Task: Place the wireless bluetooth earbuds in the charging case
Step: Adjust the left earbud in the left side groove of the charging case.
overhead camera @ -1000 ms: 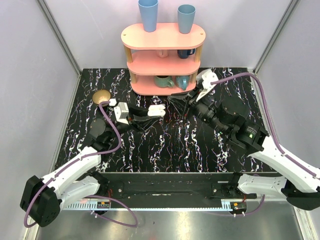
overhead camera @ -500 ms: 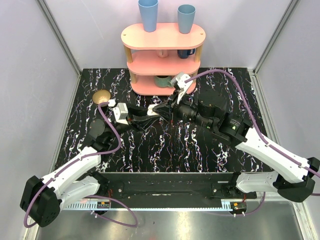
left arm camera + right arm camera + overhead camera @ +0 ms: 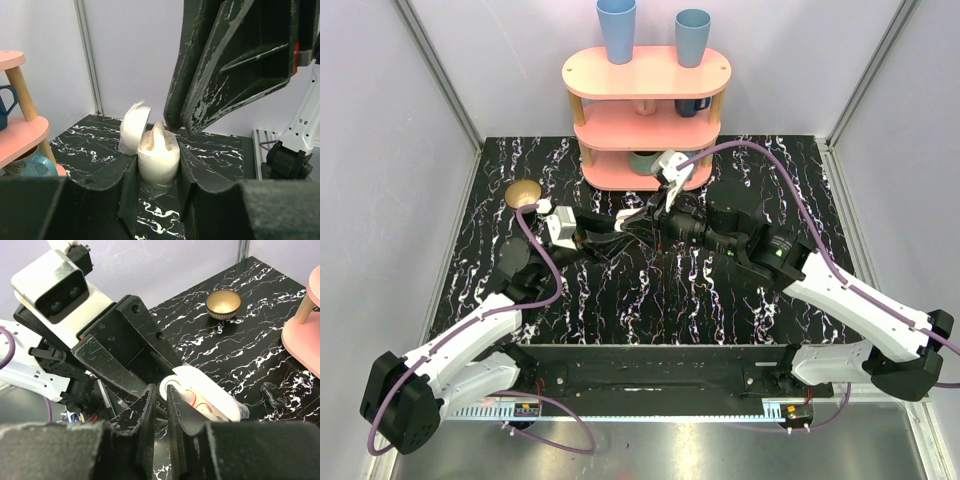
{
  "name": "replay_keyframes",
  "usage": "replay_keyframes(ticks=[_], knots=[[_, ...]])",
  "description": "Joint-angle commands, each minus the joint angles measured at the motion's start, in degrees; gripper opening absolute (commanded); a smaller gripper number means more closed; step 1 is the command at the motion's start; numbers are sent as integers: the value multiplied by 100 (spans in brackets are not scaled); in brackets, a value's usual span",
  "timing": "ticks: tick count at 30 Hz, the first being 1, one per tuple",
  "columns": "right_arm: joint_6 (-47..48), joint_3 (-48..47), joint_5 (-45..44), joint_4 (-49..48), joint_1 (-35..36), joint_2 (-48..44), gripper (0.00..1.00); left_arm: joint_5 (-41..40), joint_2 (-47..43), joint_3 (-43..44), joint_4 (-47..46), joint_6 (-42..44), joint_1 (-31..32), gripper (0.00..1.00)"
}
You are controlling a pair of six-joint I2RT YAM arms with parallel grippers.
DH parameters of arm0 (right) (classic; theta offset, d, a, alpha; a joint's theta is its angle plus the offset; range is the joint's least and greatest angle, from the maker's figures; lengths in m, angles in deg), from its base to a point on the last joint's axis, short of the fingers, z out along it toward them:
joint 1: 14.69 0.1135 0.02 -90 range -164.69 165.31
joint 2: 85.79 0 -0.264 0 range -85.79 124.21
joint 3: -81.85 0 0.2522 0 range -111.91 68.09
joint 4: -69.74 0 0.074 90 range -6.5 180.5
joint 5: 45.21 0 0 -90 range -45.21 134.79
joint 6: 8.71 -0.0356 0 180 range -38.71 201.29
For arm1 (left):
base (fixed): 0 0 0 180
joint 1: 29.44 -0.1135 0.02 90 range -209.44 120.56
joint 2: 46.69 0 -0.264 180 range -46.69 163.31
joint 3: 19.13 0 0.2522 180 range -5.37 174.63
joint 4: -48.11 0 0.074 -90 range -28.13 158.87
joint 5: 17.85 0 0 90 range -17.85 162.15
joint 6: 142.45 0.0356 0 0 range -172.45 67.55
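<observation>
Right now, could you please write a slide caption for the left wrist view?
Left end effector holds the open charging case upright, with the right end effector poised at its opening.

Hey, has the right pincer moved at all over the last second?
Yes. Seen from above, the right pincer has swung left, from the right end of the pink shelf to below its middle, over the charging case in the left pincer.

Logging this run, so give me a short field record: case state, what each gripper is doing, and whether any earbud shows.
charging case: open, lid tipped back
left gripper: clamped on the case's sides
right gripper: fingers nearly together, tips at the case opening
earbuds: none clearly visible
background: pink shelf, gold bowl
</observation>
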Motion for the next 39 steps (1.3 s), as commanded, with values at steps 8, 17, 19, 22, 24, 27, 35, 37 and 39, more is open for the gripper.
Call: replay_keyframes(ticks=[8,17,19,22,24,27,35,37,39], knots=[[577,-85,-296,-14,31,-19,25,347,-245,130,-310,-31,12,0],[735,-15,-148,-6,23,34,31,566,-184,209,-328,-66,12,0],[753,-33,-51,56,23,69,30,567,-183,209,-345,-75,12,0],[744,-103,195,239,14,139,26,532,-210,200,-354,-83,4,0],[753,-147,441,337,23,174,23,479,-201,192,-354,-83,12,0],[920,-199,635,608,23,227,23,444,-192,200,-363,-83,4,0],[1244,-323,548,1084,23,254,27,409,-201,192,-398,-127,4,0],[1315,-340,443,1172,23,201,27,382,-227,183,-363,-119,12,0],[1394,-331,372,1207,31,175,27,356,-236,174,-354,-110,12,0]])
